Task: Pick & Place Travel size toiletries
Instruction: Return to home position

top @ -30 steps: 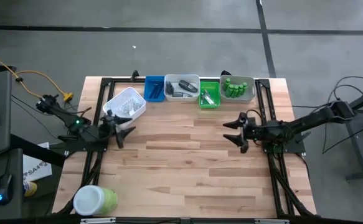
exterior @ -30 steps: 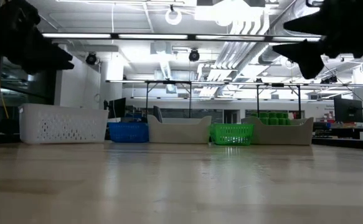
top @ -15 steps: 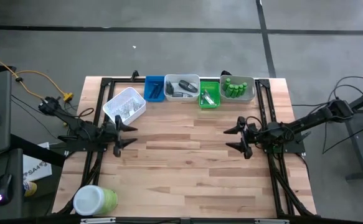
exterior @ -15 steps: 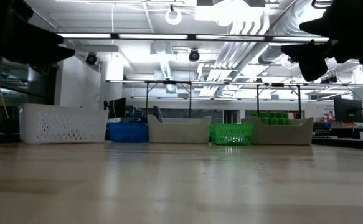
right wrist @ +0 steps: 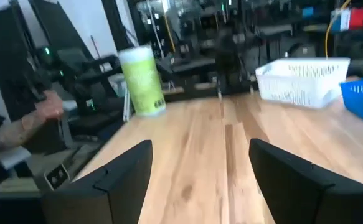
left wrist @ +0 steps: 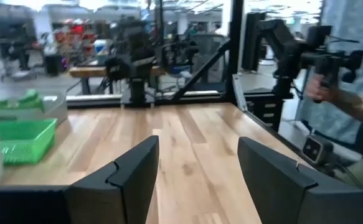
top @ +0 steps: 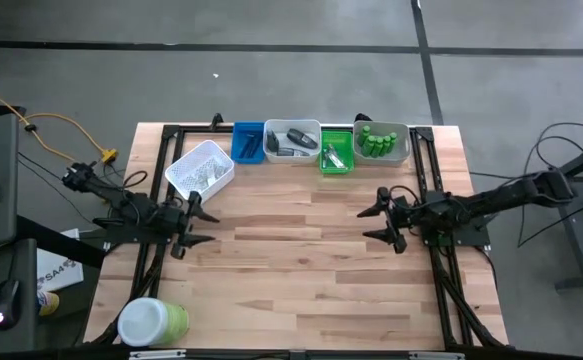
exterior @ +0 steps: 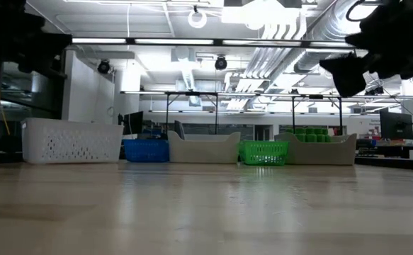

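The travel size toiletries lie sorted in a row of trays at the table's far edge: silvery sachets (top: 203, 170) in a white basket (top: 183, 178), dark pieces (top: 296, 138) in a pale tray (top: 293, 127), green bottles (top: 376, 141) in a grey tray (top: 405, 143). My left gripper (top: 207, 227) hovers open at the table's left, just near of the white basket, pointing level toward the right. My right gripper (top: 365, 225) hovers open at the right, pointing level toward the left. Neither has anything between its fingers (left wrist: 131, 180) (right wrist: 125, 174).
A blue tray (top: 248, 142) and a green tray (top: 335, 154) stand between the others. A big green jar with a white lid (top: 153, 322) lies at the near left corner. Bare wood lies between the grippers. A person's hand (right wrist: 44, 112) shows beyond the table.
My left gripper has swung round from slanting toward the near edge to pointing level at the right, shifting a little toward the near edge. My right gripper has sunk slightly and rolled a little. Both stay open.
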Controlling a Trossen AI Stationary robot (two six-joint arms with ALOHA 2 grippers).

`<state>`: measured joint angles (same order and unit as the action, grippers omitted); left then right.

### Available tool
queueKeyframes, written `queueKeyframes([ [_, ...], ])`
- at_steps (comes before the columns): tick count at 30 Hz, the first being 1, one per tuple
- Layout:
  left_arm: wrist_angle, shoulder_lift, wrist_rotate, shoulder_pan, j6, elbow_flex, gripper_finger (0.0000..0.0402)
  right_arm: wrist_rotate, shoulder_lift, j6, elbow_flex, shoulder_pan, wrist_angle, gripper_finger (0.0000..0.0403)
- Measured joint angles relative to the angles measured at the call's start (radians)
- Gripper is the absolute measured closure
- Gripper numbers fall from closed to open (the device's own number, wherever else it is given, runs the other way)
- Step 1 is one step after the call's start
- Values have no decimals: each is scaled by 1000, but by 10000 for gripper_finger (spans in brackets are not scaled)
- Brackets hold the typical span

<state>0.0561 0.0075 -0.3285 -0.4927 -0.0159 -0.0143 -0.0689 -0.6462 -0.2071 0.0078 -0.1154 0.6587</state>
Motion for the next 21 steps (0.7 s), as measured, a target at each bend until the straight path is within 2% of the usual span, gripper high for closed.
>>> queueKeyframes([
  [4, -10, 4, 105, 47, 57, 1, 181, -85, -1, 1, 0, 60, -57, 141],
  [7, -13, 6, 138, 96, 64, 2, 181, -175, 2, 3, 0, 102, -93, 141],
  [10, -30, 10, 186, 152, 65, -1, 181, -220, 5, 1, -1, 134, -107, 141],
  [13, -45, 10, 211, 211, 58, -8, 181, -214, 4, -20, -1, 151, -137, 141],
  [17, -49, 10, 210, 266, 10, -10, 181, -128, 4, -52, -2, 155, -146, 141],
  [21, -49, 9, 210, 284, 9, -10, 181, -89, 2, -205, -2, 155, -162, 141],
])
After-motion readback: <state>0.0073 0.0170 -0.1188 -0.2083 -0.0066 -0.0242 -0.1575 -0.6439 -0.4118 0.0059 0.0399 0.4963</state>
